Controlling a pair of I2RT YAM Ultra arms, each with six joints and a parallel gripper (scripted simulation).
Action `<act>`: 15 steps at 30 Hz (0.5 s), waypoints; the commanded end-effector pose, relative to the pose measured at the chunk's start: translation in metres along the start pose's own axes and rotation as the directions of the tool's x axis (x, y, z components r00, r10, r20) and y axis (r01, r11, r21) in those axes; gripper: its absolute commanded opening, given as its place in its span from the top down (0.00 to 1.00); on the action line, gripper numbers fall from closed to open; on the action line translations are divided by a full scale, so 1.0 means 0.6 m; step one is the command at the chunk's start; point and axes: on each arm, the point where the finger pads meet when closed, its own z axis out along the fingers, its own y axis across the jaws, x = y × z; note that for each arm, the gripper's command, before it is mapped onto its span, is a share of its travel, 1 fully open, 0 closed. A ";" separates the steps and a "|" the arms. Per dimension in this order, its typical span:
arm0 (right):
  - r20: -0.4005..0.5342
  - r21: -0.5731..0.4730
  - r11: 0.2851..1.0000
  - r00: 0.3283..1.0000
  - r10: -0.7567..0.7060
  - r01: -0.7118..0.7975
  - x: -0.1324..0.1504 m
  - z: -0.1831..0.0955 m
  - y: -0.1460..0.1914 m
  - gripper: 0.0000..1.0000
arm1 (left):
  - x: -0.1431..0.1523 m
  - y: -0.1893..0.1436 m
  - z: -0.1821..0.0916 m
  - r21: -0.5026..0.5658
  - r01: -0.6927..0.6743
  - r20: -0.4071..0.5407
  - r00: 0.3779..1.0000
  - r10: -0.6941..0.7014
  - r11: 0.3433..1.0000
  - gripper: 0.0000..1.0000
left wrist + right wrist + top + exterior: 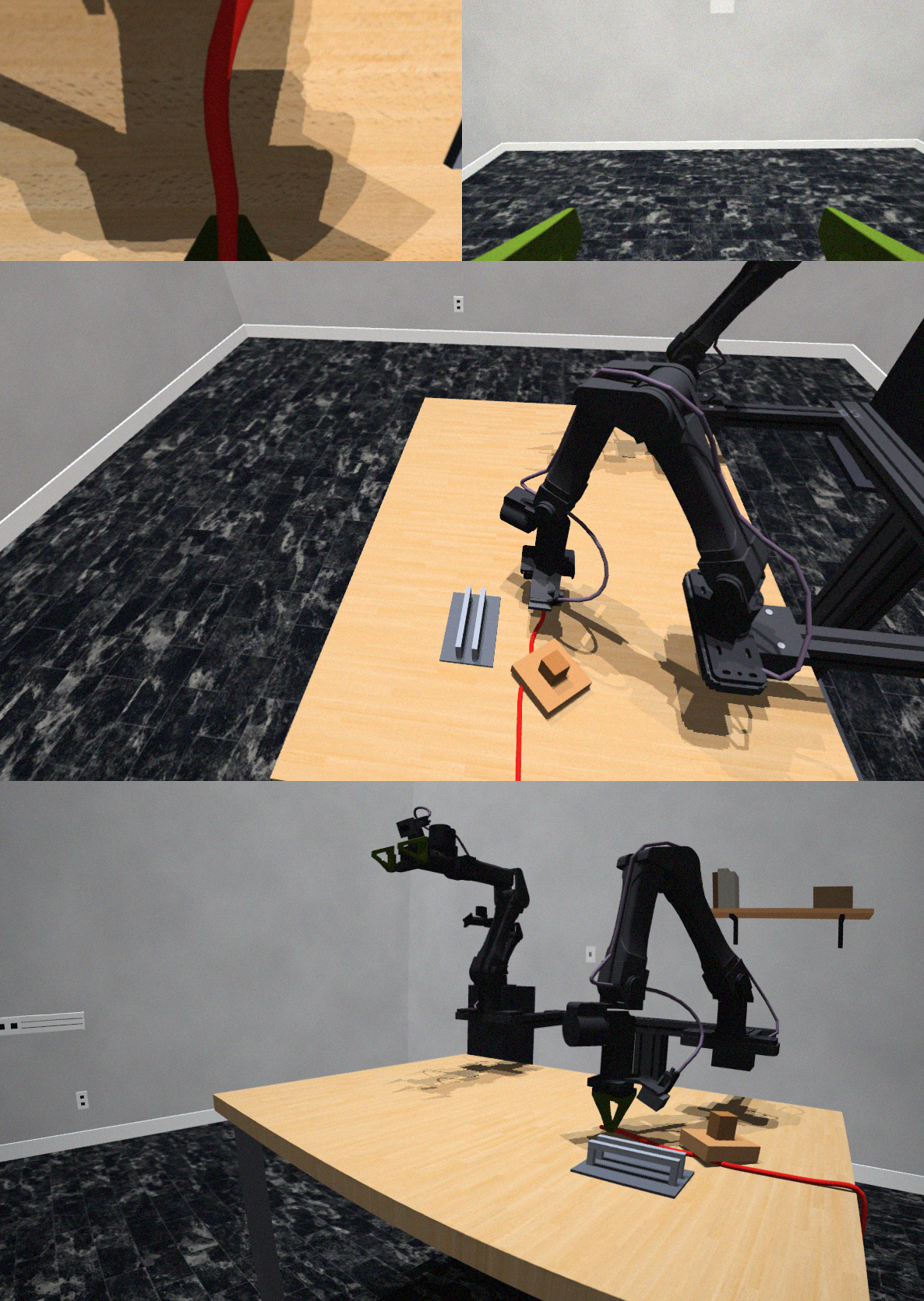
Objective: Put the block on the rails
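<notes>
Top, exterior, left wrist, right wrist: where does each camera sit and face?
Top: high, slanting down over the table; shows left arm, part of right arm.
Exterior: beside the table, facing across it; shows both arms.
Left wrist: on left arm, facing down at the rope; shows dark fingertips.
Right wrist: on right arm, facing wall and floor; shows two green fingers.
Top and exterior share block and whole rack.
</notes>
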 end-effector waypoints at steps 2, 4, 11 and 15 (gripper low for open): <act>0.102 -0.017 1.000 0.995 -0.005 0.007 -0.069 -0.021 0.008 0.00 | 0.001 0.008 -0.004 -0.002 -0.011 0.014 1.000 0.011 1.000 0.91; 0.102 -0.017 1.000 0.995 -0.005 0.007 -0.069 -0.021 0.008 0.00 | 0.008 0.002 0.001 -0.002 -0.016 0.013 1.000 0.016 1.000 0.91; 0.102 -0.017 1.000 0.995 -0.005 0.007 -0.069 -0.021 0.008 0.00 | 0.025 -0.012 -0.006 0.017 -0.030 0.004 1.000 0.030 0.999 0.91; 0.102 -0.017 1.000 0.995 -0.005 0.007 -0.069 -0.021 0.008 0.00 | 0.026 -0.008 -0.001 0.009 -0.035 0.008 0.999 0.035 0.999 0.91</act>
